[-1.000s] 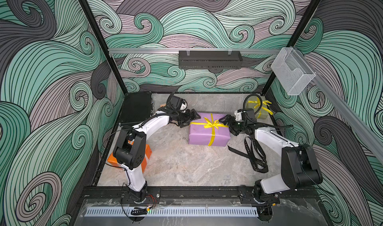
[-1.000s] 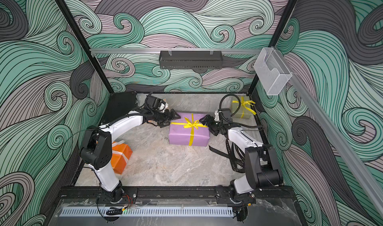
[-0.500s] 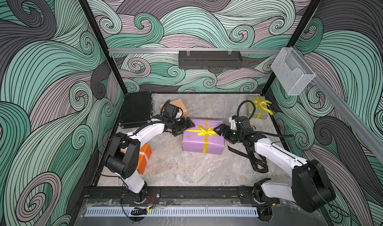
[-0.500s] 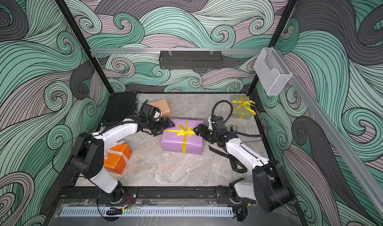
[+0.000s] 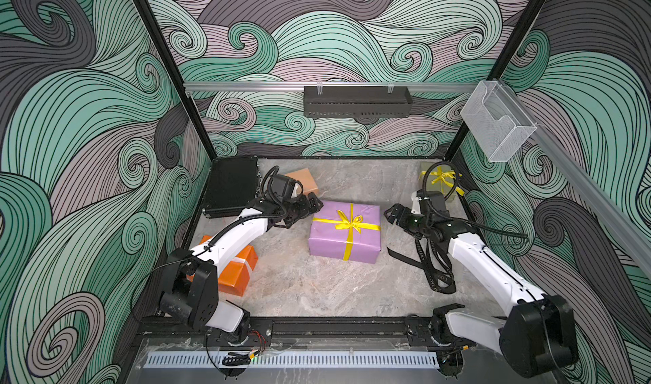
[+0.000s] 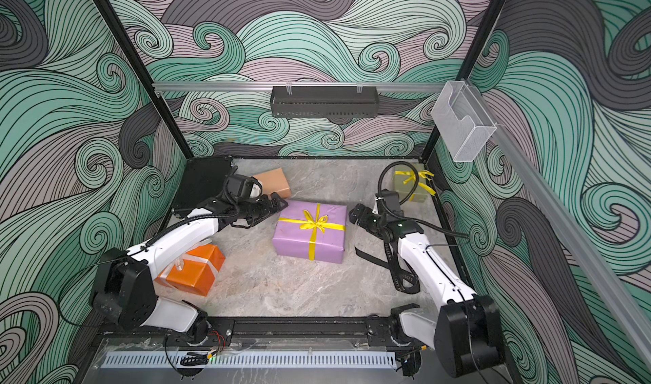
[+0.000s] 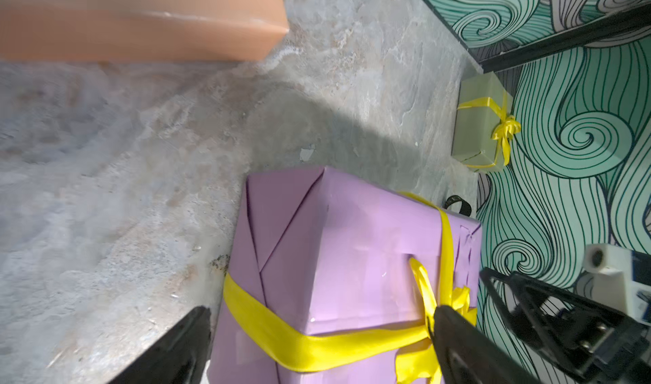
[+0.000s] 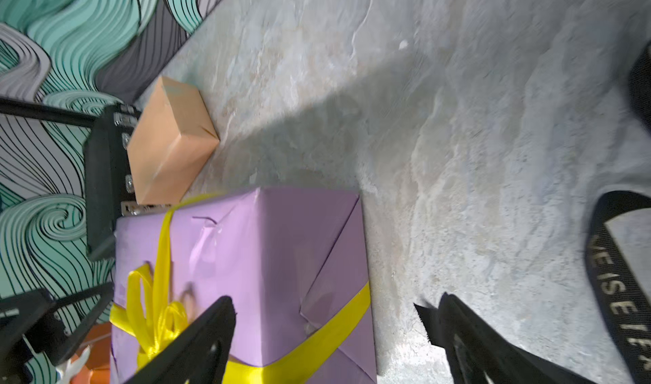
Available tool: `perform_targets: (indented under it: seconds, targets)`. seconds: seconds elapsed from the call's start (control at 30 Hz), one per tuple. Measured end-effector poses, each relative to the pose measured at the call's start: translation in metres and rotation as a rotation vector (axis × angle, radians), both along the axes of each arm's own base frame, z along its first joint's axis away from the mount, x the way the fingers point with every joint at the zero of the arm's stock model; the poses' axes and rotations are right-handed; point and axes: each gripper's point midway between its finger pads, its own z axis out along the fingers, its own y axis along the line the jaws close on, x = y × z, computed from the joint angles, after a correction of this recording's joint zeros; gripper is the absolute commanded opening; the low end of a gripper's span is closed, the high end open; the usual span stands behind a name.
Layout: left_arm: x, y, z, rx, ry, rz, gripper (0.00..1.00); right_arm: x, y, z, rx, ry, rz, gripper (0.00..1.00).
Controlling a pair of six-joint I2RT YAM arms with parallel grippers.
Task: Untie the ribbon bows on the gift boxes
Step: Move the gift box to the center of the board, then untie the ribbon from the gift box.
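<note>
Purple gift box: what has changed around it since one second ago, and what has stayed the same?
The purple box slid nearer to the robot's bases, and both arms drew back with it. The left gripper and the right gripper are open beside its ends, holding nothing. Its yellow bow is still tied; the orange box, the olive box and the loose black ribbon stayed in place.

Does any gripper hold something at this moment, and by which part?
Nothing is held. The left gripper and the right gripper are both open, flanking the purple box.
</note>
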Motion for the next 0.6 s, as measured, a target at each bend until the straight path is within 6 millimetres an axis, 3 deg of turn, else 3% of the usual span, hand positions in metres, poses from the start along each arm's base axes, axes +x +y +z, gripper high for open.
perform_targets:
  seconds: [0.17,0.23,0.33,0.47,0.6]
  targets:
    - [-0.005,0.007,0.039,-0.023,-0.114,0.01,0.81,-0.005,0.009,0.06,0.06,-0.157,0.05,0.74]
    - [-0.006,0.006,0.051,-0.047,-0.148,0.002,0.74,-0.009,0.024,0.083,0.089,-0.197,0.123,0.67]
    - [-0.007,-0.001,0.058,-0.078,-0.166,-0.034,0.68,-0.019,0.055,0.102,0.096,-0.206,0.259,0.62]
    - [-0.012,-0.011,0.057,-0.095,-0.159,-0.089,0.61,-0.043,0.101,0.101,0.069,-0.173,0.464,0.54]
    - [-0.016,-0.029,0.047,-0.107,-0.119,-0.157,0.51,-0.069,0.134,0.068,-0.026,-0.065,0.637,0.46]
